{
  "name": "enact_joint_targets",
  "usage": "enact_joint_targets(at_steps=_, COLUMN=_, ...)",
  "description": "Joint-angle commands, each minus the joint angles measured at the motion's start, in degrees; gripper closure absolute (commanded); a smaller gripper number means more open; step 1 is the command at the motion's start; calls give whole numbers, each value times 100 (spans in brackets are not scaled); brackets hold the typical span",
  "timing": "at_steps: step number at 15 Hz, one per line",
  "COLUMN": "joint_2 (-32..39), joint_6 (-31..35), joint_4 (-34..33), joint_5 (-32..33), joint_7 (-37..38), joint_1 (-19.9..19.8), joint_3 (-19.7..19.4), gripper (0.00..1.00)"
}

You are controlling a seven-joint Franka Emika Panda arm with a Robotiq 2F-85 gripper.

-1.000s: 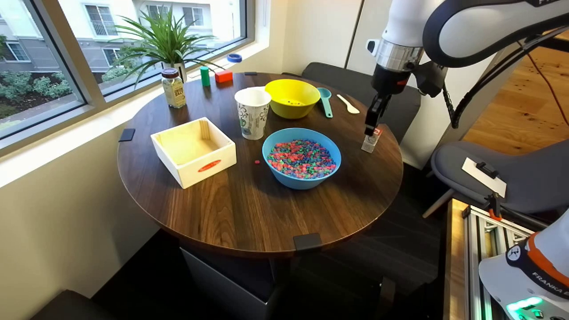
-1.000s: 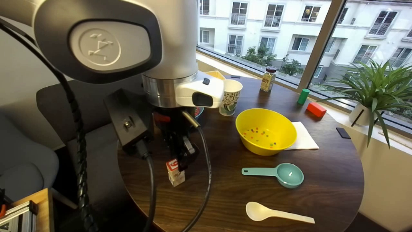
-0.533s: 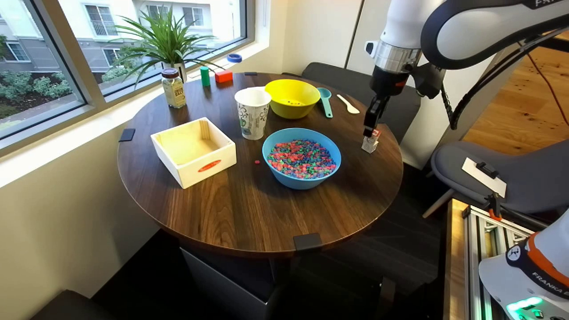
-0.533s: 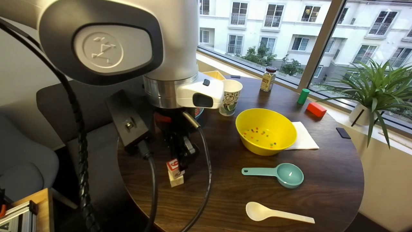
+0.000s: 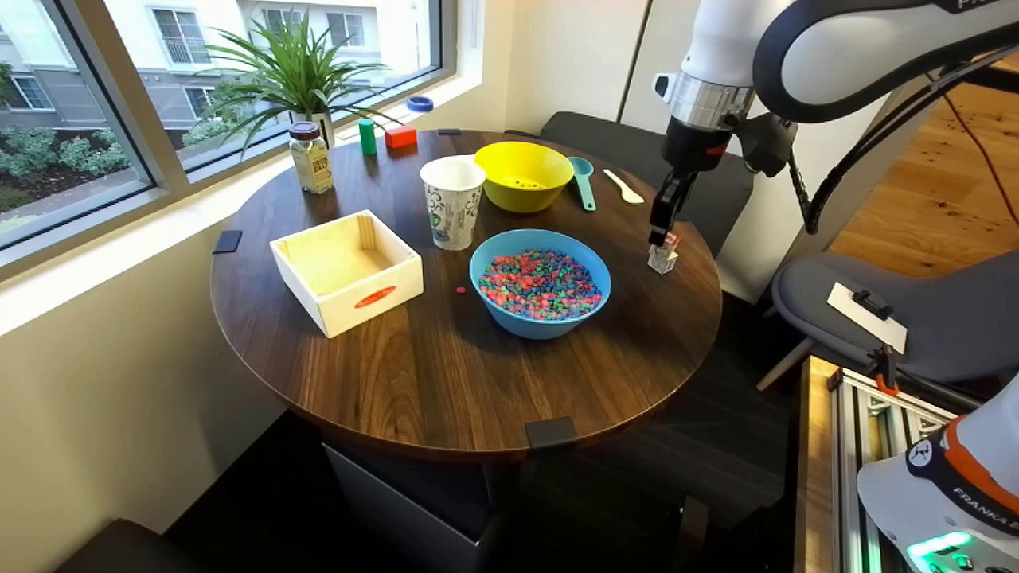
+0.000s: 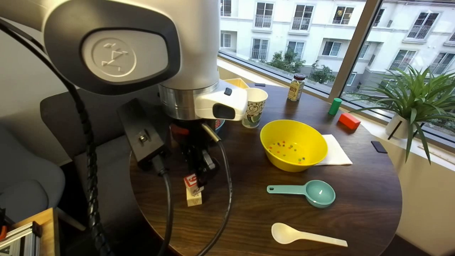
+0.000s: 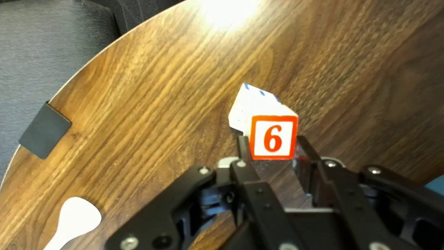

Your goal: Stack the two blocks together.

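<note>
Apparent placing step: the pincer (image 7: 274, 148) is clamped on the red-framed block (image 7: 274, 138), above the pale block (image 6: 194, 200), near left on the surface (image 6: 241, 220) in an exterior view; contact unclear. Next, presumably: align, lower if needed, release.

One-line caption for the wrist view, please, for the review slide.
Black gripper holding a red-bordered wooden cube marked 6, partly hiding a whitish wooden block on the brown table.

I've got the claw (image 7: 273, 147) pointing downward, fingers (image 7: 244, 149) partway together in a grip, the arm (image 5: 864, 68) above it.
</note>
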State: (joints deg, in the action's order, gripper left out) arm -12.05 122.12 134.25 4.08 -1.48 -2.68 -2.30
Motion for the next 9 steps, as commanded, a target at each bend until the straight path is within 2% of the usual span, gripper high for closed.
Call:
enact_joint_targets(at_steps=1, joint_2=-103, joint_6=45, joint_4=110, joint_5=-155, joint_7=85, joint_1=19, joint_3=-7, gripper=91)
enact_joint_targets(at_steps=9, joint_2=-156, joint_6=-1, joint_4=116, joint_5=-224, joint_7=386, joint_1=-7, joint_3=6, gripper=91)
